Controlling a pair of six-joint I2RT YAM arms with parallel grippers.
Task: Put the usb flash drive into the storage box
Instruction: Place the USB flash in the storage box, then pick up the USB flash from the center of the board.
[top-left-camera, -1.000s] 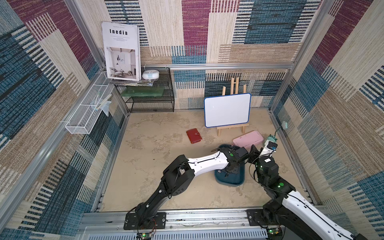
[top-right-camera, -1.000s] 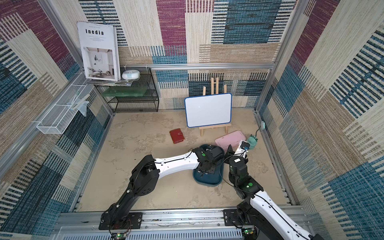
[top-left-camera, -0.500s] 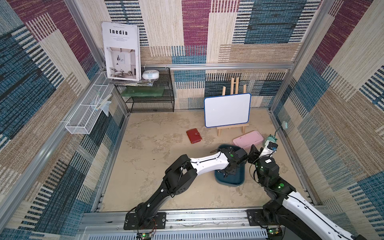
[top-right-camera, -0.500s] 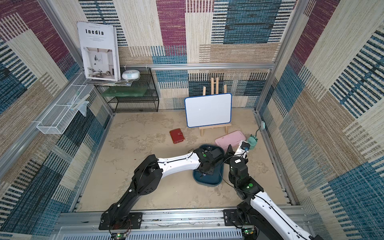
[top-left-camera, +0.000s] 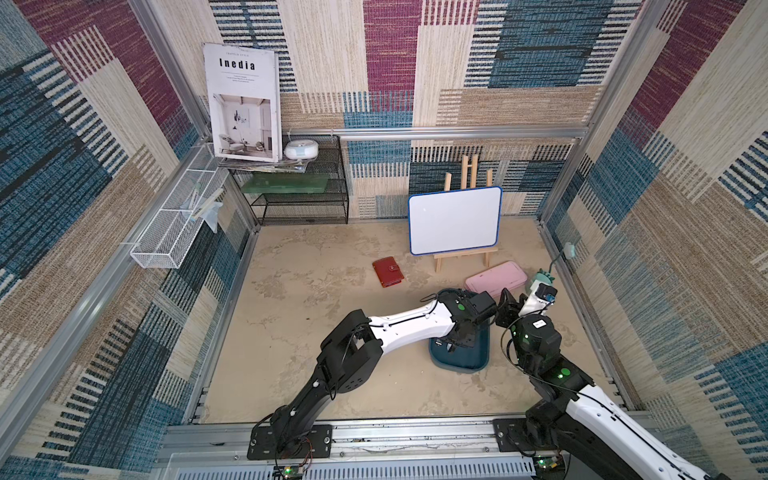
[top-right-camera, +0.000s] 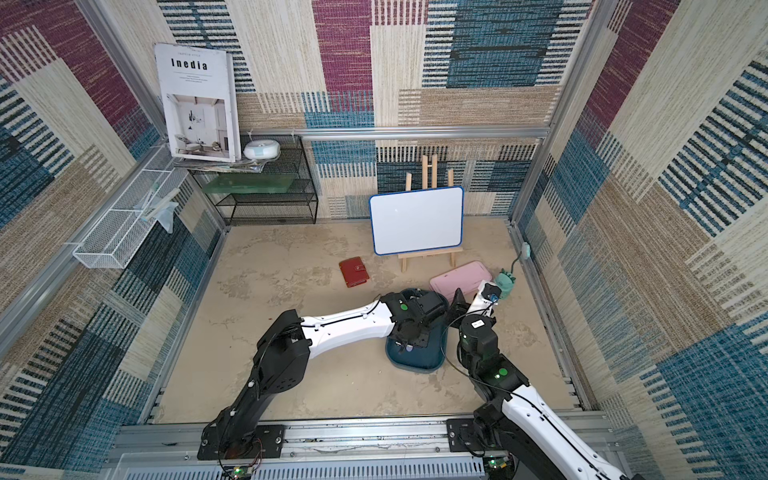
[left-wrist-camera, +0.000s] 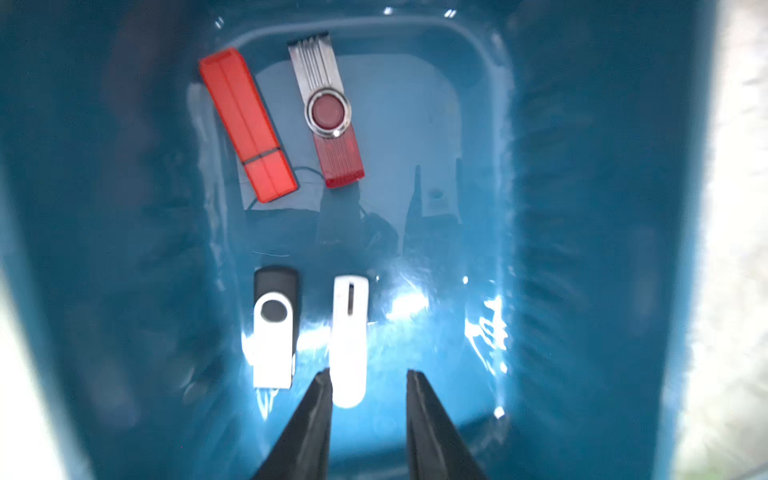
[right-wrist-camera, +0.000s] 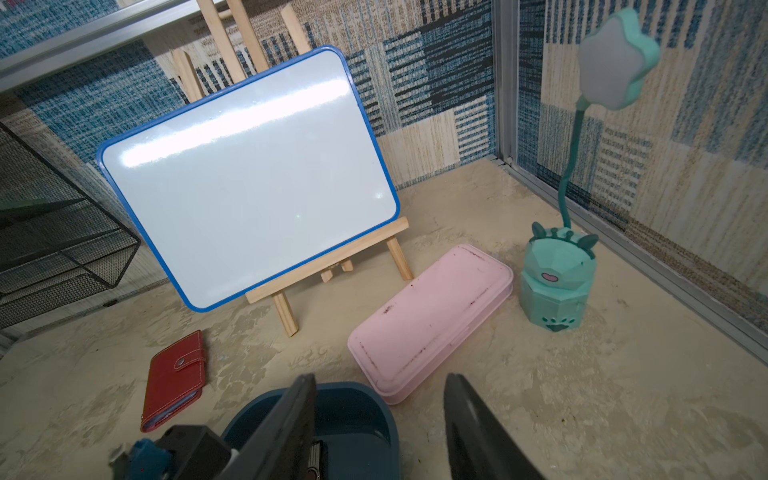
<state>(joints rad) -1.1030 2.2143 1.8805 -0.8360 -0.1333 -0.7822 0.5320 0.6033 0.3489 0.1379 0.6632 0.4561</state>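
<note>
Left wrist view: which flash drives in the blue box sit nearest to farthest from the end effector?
1. White drive, between the left end effector's fingertips.
2. Black-and-white drive, beside it.
3. Red-and-silver drive and orange drive, at the storage box's far end: too close to call.

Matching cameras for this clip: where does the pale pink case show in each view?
In a top view: the pink case lies right of centre, just beyond the storage box.
In a top view: the same spot, beyond the box.
Left wrist: not in it; only the box's inside shows.
Right wrist: lower middle, beside the box rim.
Shared landmark: the storage box, in all views.
</note>
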